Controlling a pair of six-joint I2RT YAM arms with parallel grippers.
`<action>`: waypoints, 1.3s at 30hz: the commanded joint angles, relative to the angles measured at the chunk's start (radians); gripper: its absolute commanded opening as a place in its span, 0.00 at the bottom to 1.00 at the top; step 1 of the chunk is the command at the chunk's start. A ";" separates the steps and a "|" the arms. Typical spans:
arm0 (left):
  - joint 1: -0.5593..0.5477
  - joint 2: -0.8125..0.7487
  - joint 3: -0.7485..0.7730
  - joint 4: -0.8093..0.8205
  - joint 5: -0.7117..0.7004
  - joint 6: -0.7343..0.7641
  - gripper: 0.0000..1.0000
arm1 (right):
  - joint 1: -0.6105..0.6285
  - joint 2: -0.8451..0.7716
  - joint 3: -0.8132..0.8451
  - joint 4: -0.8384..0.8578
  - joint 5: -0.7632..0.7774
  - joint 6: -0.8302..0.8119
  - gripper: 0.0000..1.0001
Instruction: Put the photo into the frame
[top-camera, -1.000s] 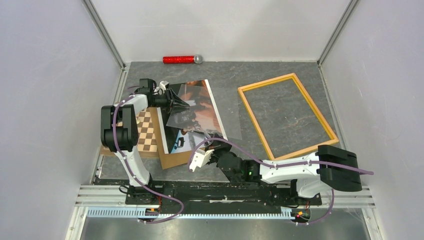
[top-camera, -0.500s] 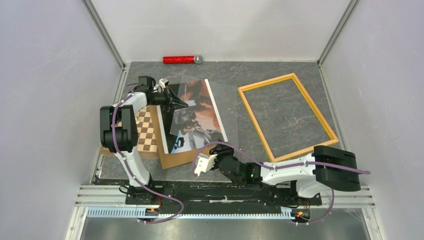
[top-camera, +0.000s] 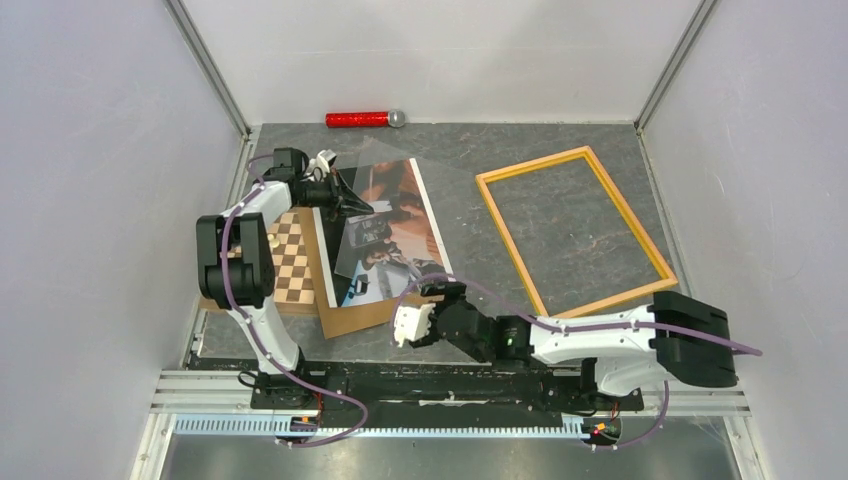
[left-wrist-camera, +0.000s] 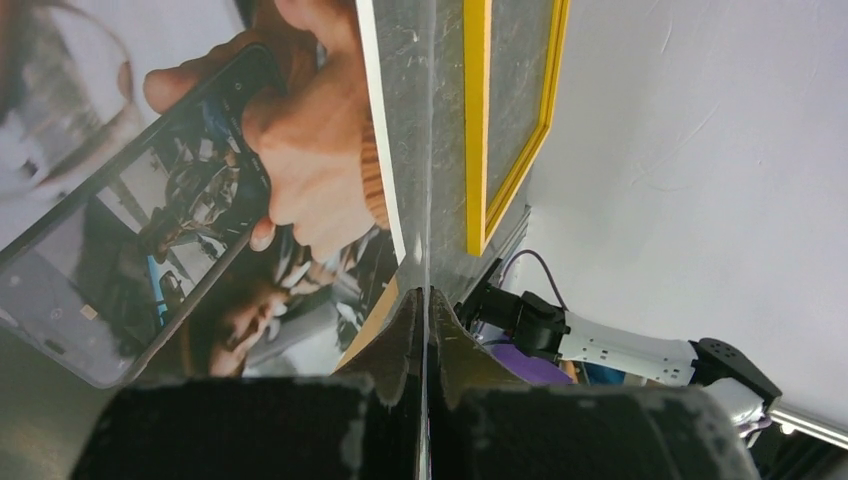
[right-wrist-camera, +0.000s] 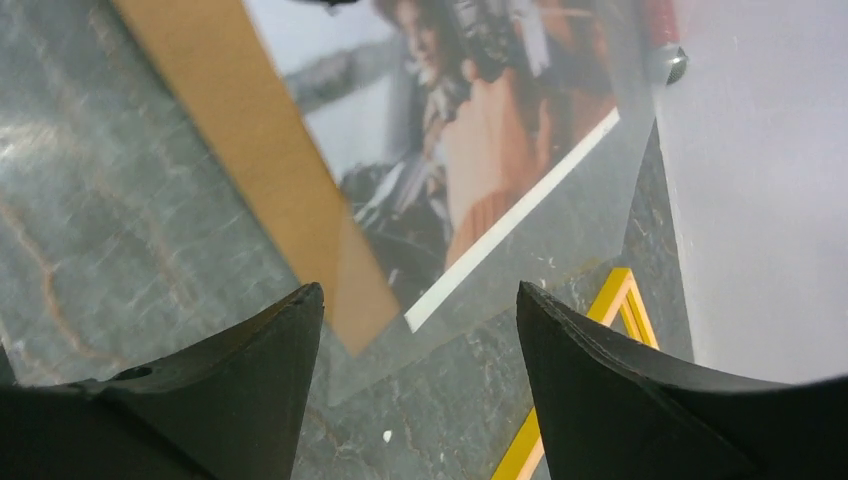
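The photo (top-camera: 395, 235) lies face up on a brown backing board (top-camera: 350, 318) left of centre, its dark print large in the left wrist view (left-wrist-camera: 200, 150). The yellow-orange frame (top-camera: 505, 240) lies with nothing in it to the right, apart from the photo. My left gripper (top-camera: 355, 203) is shut on the edge of a clear sheet (top-camera: 450, 215) that covers the photo, and the sheet stands edge-on between its fingertips (left-wrist-camera: 421, 295). My right gripper (top-camera: 405, 325) is open with nothing in it, just off the photo's near corner (right-wrist-camera: 470, 130), over bare table (right-wrist-camera: 420, 300).
A brown-and-cream chessboard (top-camera: 290, 265) lies partly under the backing board at the left. A red tube (top-camera: 360, 119) rests against the back wall. White walls enclose the table on three sides. The frame's near corner (right-wrist-camera: 610, 300) sits well to the right of my right fingers.
My left gripper has shut on the clear sheet and tipped its edge upward. My right gripper has opened and drawn back toward the near edge.
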 joint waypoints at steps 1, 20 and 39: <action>0.005 -0.111 0.003 0.058 0.005 0.064 0.02 | -0.108 -0.079 0.125 -0.073 -0.071 0.117 0.74; 0.006 -0.417 -0.269 0.378 0.011 -0.098 0.02 | -0.776 0.020 0.146 -0.199 -0.502 0.492 0.70; 0.005 -0.539 -0.272 0.261 0.042 0.016 0.02 | -0.926 0.149 0.081 -0.218 -0.454 0.448 0.70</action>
